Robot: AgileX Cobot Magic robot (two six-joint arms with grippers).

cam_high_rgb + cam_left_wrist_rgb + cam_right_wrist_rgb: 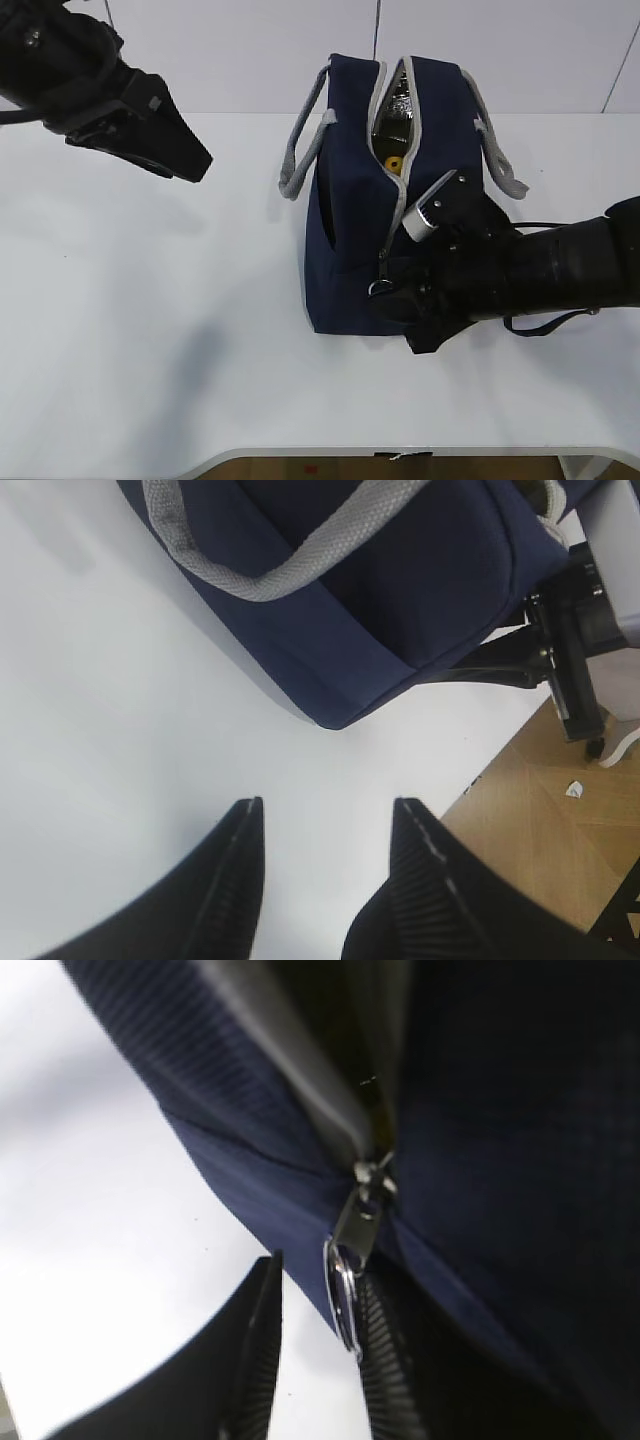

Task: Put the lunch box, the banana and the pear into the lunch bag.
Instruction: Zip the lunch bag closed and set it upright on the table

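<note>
The navy lunch bag (350,230) stands in the middle of the white table, its grey zipper open along the top and silver lining showing. Something yellow-orange (394,164) shows inside; I cannot tell whether it is the pear or the banana. The lunch box is hidden. My right gripper (388,292) is at the bag's near end. In the right wrist view the right gripper (315,1278) has its jaws apart, the zipper's ring pull (343,1300) lying against the right finger (385,1360), with bare table showing between the ring and the other finger. My left gripper (195,165) (325,815) hovers open and empty at the far left.
Grey strap handles (300,150) hang off both sides of the bag. The table's front edge (400,452) runs close below the bag, with wooden floor (560,840) beyond it. Bare white table (150,330) lies left of the bag.
</note>
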